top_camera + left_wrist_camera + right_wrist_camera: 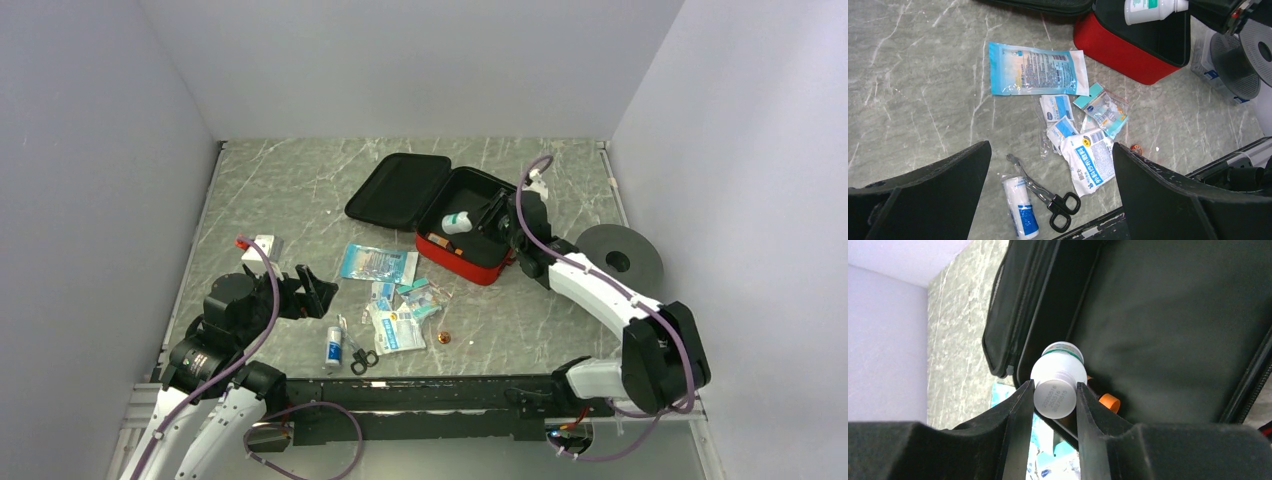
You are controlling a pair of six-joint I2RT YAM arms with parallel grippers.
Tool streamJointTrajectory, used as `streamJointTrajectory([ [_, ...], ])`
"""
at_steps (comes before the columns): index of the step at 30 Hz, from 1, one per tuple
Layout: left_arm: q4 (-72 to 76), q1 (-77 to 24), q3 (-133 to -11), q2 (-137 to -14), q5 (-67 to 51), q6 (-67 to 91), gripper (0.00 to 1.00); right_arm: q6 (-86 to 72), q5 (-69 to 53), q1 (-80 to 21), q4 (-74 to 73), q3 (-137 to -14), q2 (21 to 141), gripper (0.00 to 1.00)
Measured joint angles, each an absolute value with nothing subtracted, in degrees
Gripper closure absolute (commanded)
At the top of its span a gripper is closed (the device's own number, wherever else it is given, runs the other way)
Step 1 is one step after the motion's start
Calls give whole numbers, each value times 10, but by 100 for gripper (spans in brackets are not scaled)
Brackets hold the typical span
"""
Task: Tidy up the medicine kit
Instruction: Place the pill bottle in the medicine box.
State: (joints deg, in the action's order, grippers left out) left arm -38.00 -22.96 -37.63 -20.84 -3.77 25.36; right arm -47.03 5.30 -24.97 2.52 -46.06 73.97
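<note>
While the right hand point(1053, 392) pinches a white bottle point(1058, 372) by its cap, the medicine kit point(470, 262) lies open directly beneath it. The kit's lid is folded flat on the worktop point(280, 190) beyond the bottle's far end.

The grip looks like the weak point. Both fingers point(1018, 410) clamp only the smooth round cap, and the bottle's whole body juts out ahead of them unsupported. A jolt could let it pivot or slide free. Released too near the kit's red wall, it could catch the rim and roll out among the loose supplies. An orange item point(1109, 401) lies in the tray just below the fingertips, and a bottle set down on it might not lie flat. The case is soft, so a low wrist could also shove it.

The right arm stretches forward over the tray, its wrist angled so the bottle lies roughly level and points away from the hand. The left hand point(310, 290) hovers with its fingers spread wide and nothing between them. Packets point(1088, 160), scissors point(1053, 200) and a gauze roll point(1020, 210) lie scattered below and ahead of it.
</note>
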Motion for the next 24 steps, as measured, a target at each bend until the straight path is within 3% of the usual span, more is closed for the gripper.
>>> streamJointTrajectory([
  [24,-380,-230,-376,-208,-38,254,1,-633,-34,-202,275,-390,921,100],
])
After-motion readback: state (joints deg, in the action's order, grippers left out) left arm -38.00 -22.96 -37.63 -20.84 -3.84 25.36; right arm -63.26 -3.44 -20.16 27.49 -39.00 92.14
